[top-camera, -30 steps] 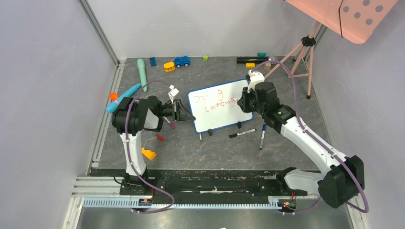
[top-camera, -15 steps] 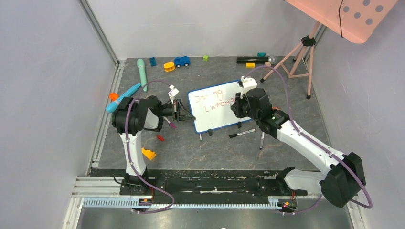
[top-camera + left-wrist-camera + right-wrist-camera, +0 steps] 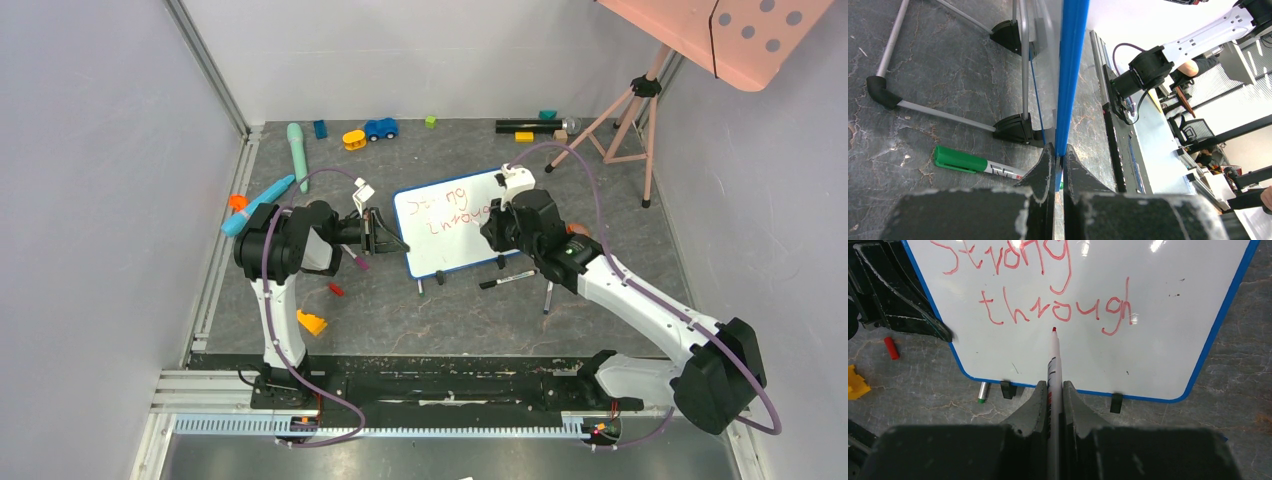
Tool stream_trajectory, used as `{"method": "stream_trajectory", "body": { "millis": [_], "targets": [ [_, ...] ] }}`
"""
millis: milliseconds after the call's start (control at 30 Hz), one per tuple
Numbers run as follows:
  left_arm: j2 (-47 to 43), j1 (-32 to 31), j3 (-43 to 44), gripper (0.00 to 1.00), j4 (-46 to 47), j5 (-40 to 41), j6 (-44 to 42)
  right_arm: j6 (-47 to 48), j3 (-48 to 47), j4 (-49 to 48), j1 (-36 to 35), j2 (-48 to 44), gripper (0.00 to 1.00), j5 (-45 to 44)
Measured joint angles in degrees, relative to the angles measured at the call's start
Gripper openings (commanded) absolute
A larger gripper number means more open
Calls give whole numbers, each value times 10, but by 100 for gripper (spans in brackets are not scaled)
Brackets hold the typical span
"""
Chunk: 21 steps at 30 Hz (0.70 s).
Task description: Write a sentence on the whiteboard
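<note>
The whiteboard (image 3: 450, 245), white with a blue frame, stands tilted on small black feet at the table's middle. My left gripper (image 3: 393, 240) is shut on its left edge; the left wrist view shows the blue frame (image 3: 1070, 75) pinched between the fingertips. The sentence (image 3: 1055, 310) reads "Strong through" in red, in two lines. My right gripper (image 3: 1053, 387) is shut on a red marker (image 3: 1054, 360). The marker's tip sits just below the word "through", at the board's bare lower half (image 3: 1158, 355). Whether the tip touches the board I cannot tell.
A black marker (image 3: 507, 280) and a blue one (image 3: 547, 297) lie in front of the board, a green marker (image 3: 973, 164) behind it. A tripod (image 3: 630, 110) under a pink dotted panel (image 3: 740, 35) stands back right. Toys (image 3: 380, 128) line the back; a red cap (image 3: 336, 289) lies left.
My right gripper with the marker has moved left along the board, from the end of "through" to below its middle. The left gripper and the board have stayed put.
</note>
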State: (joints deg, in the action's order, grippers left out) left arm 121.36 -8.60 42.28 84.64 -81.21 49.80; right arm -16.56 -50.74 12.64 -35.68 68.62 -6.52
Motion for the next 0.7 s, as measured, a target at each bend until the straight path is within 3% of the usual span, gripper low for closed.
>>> {"method": "stream_trajectory", "body": {
  "millis": [700],
  "targets": [
    [0, 0, 0, 2, 0, 0, 0, -43, 13, 1, -32, -7, 0, -47]
  ]
}}
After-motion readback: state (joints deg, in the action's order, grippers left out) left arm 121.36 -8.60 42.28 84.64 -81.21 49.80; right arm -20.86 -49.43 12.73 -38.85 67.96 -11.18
